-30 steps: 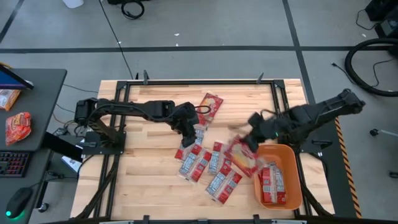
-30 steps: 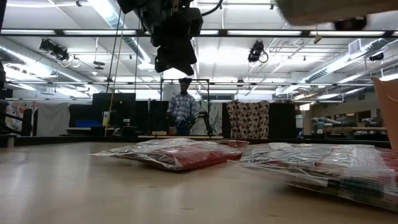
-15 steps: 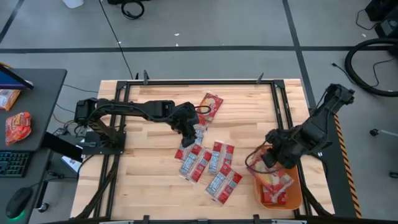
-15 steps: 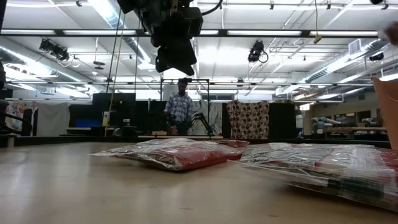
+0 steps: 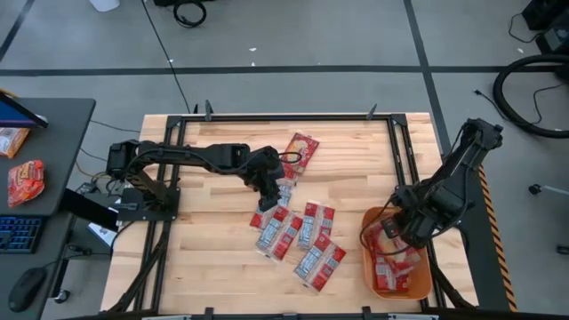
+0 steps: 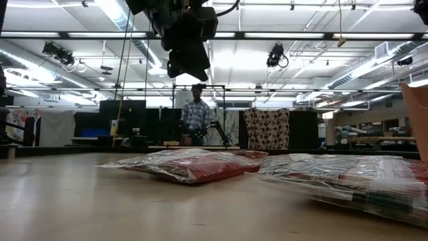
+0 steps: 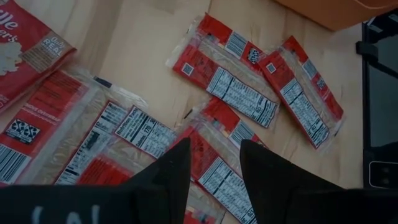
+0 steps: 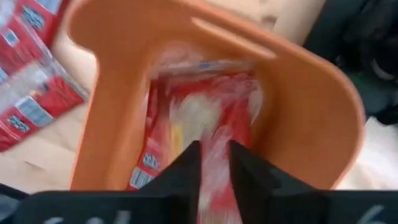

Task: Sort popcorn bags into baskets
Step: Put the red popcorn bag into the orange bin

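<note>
Several flat red popcorn packets (image 5: 298, 238) lie in a loose pile on the wooden table's middle, and a larger red bag (image 5: 300, 153) lies flat farther back. My left gripper (image 5: 271, 185) hangs open above the pile's far end (image 7: 242, 87), fingers clear of the packets. The orange basket (image 5: 428, 267) stands at the near right with packets inside. My right gripper (image 5: 397, 233) points down over the basket's far half, open by a narrow gap. Beneath its fingers a larger red bag with yellow popcorn (image 8: 199, 118) shows blurred inside the basket (image 8: 112, 112).
A black metal frame (image 5: 267, 116) runs round the tabletop. A side table at the left holds a keyboard and a puffy orange-red snack bag (image 5: 25, 180). Bare wood lies left of the pile and along the far edge. A person (image 6: 195, 115) stands far behind the table.
My right gripper has carried the larger red bag from beside the pile toward the table's near right, over the basket, sinking and turning to point down. The bag, which hung below it, now lies within the basket's walls.
</note>
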Action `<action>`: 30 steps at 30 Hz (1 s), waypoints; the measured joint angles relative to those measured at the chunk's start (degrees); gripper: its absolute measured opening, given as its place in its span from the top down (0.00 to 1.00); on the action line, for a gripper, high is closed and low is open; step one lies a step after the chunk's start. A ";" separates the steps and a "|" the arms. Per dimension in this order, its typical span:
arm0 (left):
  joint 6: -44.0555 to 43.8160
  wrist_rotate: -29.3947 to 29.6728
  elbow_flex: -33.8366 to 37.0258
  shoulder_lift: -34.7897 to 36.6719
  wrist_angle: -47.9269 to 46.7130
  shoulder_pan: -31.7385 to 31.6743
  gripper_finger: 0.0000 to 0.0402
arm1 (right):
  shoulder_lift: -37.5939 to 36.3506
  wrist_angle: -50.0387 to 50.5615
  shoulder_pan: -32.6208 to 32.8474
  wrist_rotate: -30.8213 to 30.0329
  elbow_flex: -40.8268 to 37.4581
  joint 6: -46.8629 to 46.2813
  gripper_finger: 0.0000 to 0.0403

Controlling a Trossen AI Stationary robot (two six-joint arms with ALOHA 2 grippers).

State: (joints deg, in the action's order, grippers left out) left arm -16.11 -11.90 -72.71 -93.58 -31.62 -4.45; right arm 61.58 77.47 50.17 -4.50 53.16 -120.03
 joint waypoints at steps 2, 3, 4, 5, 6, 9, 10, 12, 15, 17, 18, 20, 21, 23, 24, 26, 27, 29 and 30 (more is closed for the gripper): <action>0.00 0.02 0.00 0.00 -0.03 0.00 0.65 | -0.02 -0.61 -0.02 1.60 -0.47 0.40 0.71; 0.07 0.00 0.00 0.00 -0.08 0.00 0.65 | -0.14 -0.56 -0.02 2.45 -0.43 0.92 0.68; 0.34 0.02 0.00 0.00 -0.09 0.00 0.65 | -0.31 -0.06 -0.02 2.89 0.00 1.65 0.64; 0.97 0.02 0.00 0.00 -0.18 0.00 0.65 | -0.63 0.21 -0.02 2.74 0.70 2.80 0.61; 1.97 0.02 0.00 0.00 -0.24 0.00 0.65 | -1.03 0.35 -0.09 2.09 1.63 3.79 0.59; 6.93 0.27 0.00 -0.02 -0.53 0.17 0.65 | -1.68 2.41 -0.44 -2.32 4.91 6.09 0.54; 9.11 0.89 0.00 -0.06 -0.55 0.17 0.65 | -1.87 2.62 -0.63 -4.52 6.30 7.54 0.53; 12.06 3.19 0.00 -0.09 -0.67 0.22 0.65 | -2.12 2.10 -1.22 -9.67 8.97 11.21 0.52; 12.36 9.29 0.00 -0.09 -1.56 0.11 0.65 | -2.01 1.42 -2.58 -17.96 12.22 17.37 0.53; 12.60 11.06 0.00 -0.13 -2.77 -0.77 0.65 | -2.01 0.37 -3.65 -23.56 13.48 21.66 0.54; 12.60 10.17 0.00 -0.17 -2.62 -1.61 0.65 | -2.01 -0.10 -4.33 -26.05 13.74 23.68 0.54; 12.09 6.31 0.00 -0.17 -1.74 -3.61 0.65 | -2.01 -1.59 -6.24 -29.52 13.78 26.98 0.55; 11.97 4.81 0.00 -0.17 -1.12 -4.58 0.65 | -1.89 -2.01 -7.54 -30.28 13.78 28.95 0.55; 11.58 4.33 0.00 -0.17 -0.83 -6.07 0.65 | -1.33 -2.71 -10.67 -30.40 13.78 34.43 0.56; 11.55 4.57 0.00 -0.17 -0.86 -6.73 0.65 | -0.90 -3.59 -12.25 -30.20 13.78 37.72 0.56; 11.47 4.66 0.00 -0.17 -1.22 -7.91 0.65 | -0.02 -5.38 -15.27 -28.86 13.78 44.00 0.56; 11.45 4.66 0.00 -0.17 -1.43 -8.45 0.65 | 0.25 -6.17 -16.73 -28.02 13.78 46.74 0.56; 12.13 5.11 0.00 -0.19 -1.47 -9.29 0.65 | 0.62 -6.75 -19.49 -26.02 13.78 49.97 0.56; 12.85 6.05 -0.01 -0.33 -1.35 -9.57 0.65 | 0.63 -6.73 -20.82 -25.01 13.78 51.03 0.56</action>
State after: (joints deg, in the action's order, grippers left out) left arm -3.26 -5.85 -72.72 -93.91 -32.97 -14.02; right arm 62.22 70.74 29.35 -29.51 66.94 -69.00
